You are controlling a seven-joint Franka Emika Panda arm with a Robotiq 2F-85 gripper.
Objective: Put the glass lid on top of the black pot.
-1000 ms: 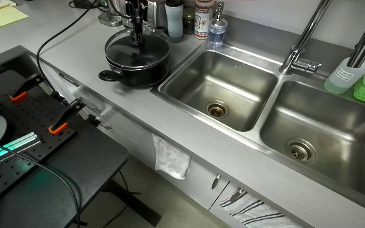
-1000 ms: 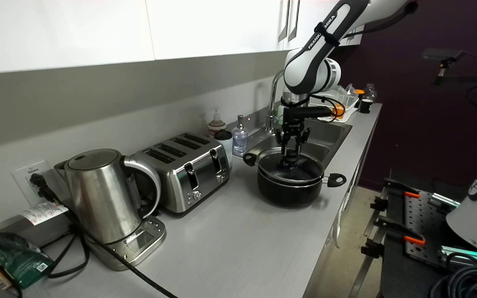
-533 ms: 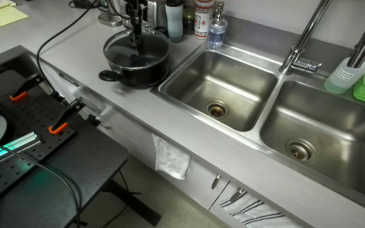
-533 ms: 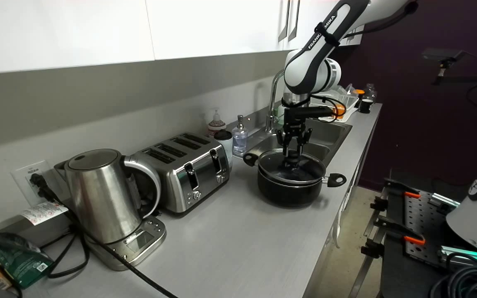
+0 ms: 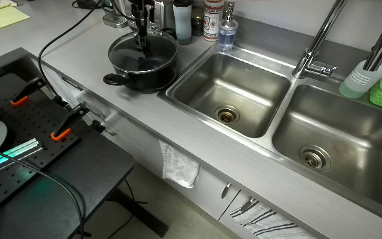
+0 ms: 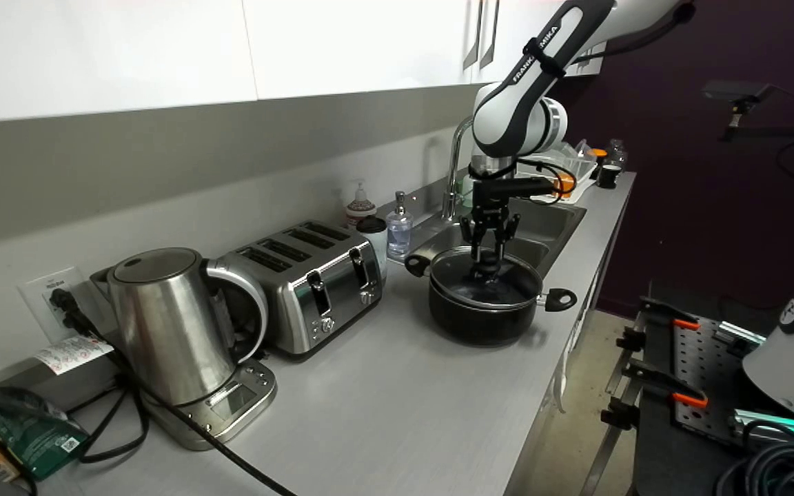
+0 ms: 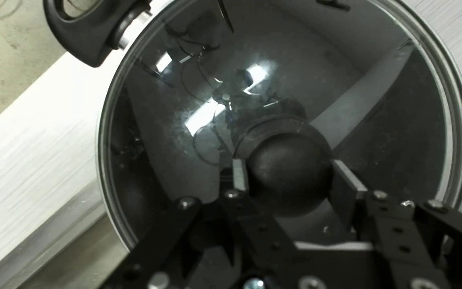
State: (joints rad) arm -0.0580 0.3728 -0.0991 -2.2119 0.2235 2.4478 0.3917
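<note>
The tool (image 7: 294, 176) points straight down and pinches the dark knob (image 7: 289, 174) of the glass lid (image 5: 158, 54). In the wrist view its two fingertips (image 7: 240, 175) stand on opposite sides of this knob, and both appear to touch it. The white arm (image 6: 511, 120) reaches to this place from above.

The glass lid lies over the mouth of the black pot (image 6: 482, 327) and covers it. It is about as wide as the pot, and its metal rim (image 7: 461, 116) looks nearly level. In an exterior view, the pale edge (image 6: 483, 311) of the pot shows just under the lid. The lid seems a little off the centre, so I cannot tell if its rim sits fully on the pot all the way around.

The pot stands upright on the grey desk (image 6: 383, 413), just beside the steel sink (image 5: 281, 113) with two basins. Its front handle (image 6: 560, 300) points to the front edge of the desk, and its back handle (image 6: 416, 264) points to the wall (image 5: 267, 18), near a pale tumbler (image 5: 182, 25) with a dark cap.

Next to this tumbler stand a small jar (image 5: 197, 23), a patterned bottle (image 5: 213, 21) and a clear soap dispenser (image 5: 227, 34) with bluish liquid. Also on the desk are a silver toaster (image 6: 307, 286) with four slots and a steel kettle (image 6: 163, 324) on its base. A chrome faucet (image 5: 321, 33) rises at the back of the sink. A white cloth (image 5: 180, 166) hangs below the desk's front edge.
</note>
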